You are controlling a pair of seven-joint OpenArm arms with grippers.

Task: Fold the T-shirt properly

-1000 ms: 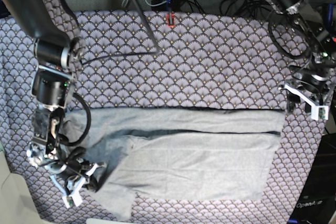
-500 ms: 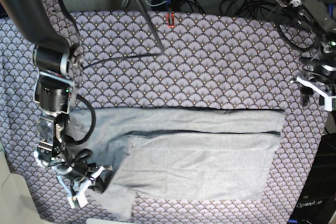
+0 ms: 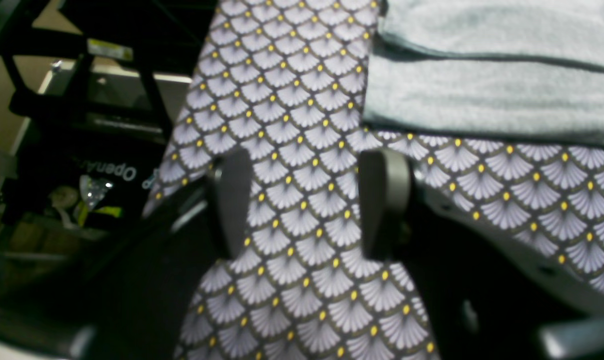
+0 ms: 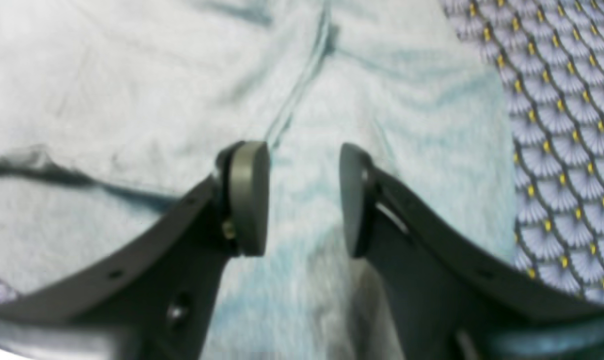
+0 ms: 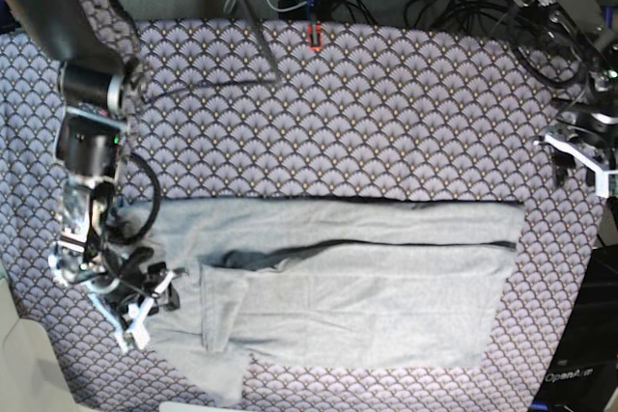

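Note:
The light grey T-shirt [image 5: 367, 306] lies flat along the near half of the purple fan-patterned tablecloth [image 5: 386, 123], folded lengthwise into a long band. A narrow flap is turned over near its left end. My right gripper [image 5: 150, 311] hovers at that left end. In the right wrist view this gripper [image 4: 304, 200] is open just above the T-shirt [image 4: 132, 100], with nothing between its pads. My left gripper [image 5: 579, 156] stands off the shirt's far right corner. In the left wrist view it [image 3: 307, 205] is open over bare cloth, and the T-shirt [image 3: 482, 90] lies beyond it.
A black cable [image 5: 212, 94] trails across the far left of the cloth. A small red object [image 5: 314, 36] and a tangle of cables sit at the far edge. A dark stand [image 3: 82, 125] lies beyond the table's right edge.
My right gripper has opened and let go of the shirt's left end, shifting slightly away from the near edge. The released fabric now lies as a flap. My left gripper rose away from the right corner.

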